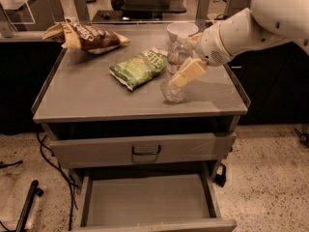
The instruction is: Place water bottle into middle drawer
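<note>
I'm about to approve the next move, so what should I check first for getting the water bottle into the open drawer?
1. Pincer at the water bottle: ok, against its side at the cabinet top.
2. Grip firm: cannot tell.
3. Middle drawer pulled out: ok.
4. Drawer floor bare: ok.
5. Bottle over the drawer: not ok, it is up at the cabinet top.
6. Green chip bag clear of the bottle: cannot tell, it lies close beside it.
</note>
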Available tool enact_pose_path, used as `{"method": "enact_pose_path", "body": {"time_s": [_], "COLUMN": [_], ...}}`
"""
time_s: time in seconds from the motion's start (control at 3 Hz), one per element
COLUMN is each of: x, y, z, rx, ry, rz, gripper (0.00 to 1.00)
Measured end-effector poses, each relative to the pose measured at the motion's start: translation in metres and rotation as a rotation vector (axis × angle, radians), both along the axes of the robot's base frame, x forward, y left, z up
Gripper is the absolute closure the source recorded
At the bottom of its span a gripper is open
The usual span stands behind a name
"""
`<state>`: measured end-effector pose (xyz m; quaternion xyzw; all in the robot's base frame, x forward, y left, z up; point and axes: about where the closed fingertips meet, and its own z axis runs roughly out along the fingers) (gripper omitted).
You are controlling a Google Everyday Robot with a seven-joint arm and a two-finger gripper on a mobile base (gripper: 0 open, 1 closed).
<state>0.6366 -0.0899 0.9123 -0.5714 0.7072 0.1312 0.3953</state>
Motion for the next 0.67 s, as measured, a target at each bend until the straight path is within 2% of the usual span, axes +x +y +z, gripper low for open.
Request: {"method": "enact_pose_path", "body": {"time_s": [0.67], "x": [0.0000], "y": [0.0001], "z": [0.0000], "rx": [0.000], "ry": [0.000], "rz": [0.000], "gripper": [0.66]}}
